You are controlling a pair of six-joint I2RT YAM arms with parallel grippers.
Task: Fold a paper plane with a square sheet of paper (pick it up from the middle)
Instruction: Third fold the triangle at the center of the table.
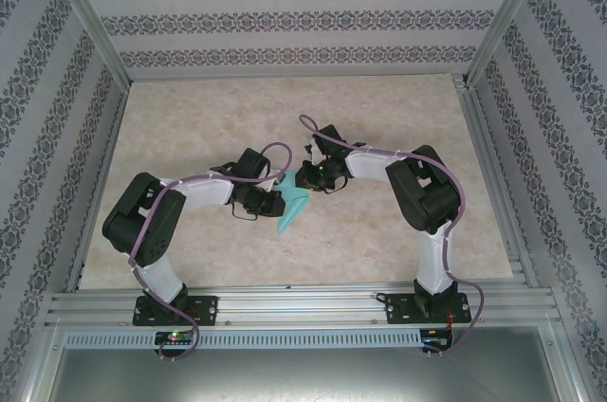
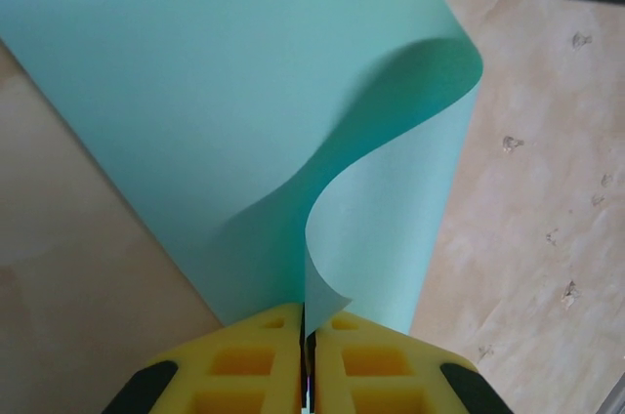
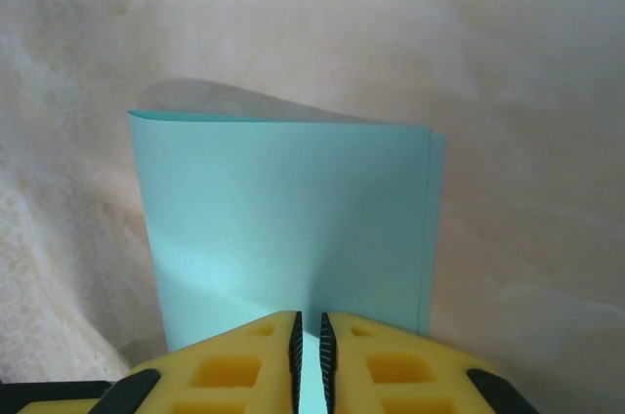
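The left gripper (image 2: 305, 321) is nearly closed: its yellow fingers (image 2: 244, 360) pinch the edge of the turquoise sheet (image 2: 244, 121), with a narrow gap visible between them. From that pinch the paper spreads away in a broad panel, and one loose flap curls over in an S-shaped bend on the right.

The right gripper (image 3: 311, 326) is slightly open over the sheet (image 3: 283, 228), its ribbed pads leaving only a thin slit with the paper showing through it. Beyond them the paper stands as a flat rectangle, with a second layer showing along its right edge.

From above, the two grippers meet near the middle of the marbled table (image 1: 398, 118), the left gripper (image 1: 275, 201) just left of and nearer than the right gripper (image 1: 305, 177). The sheet (image 1: 292, 208) lies between them and tapers towards the near side.
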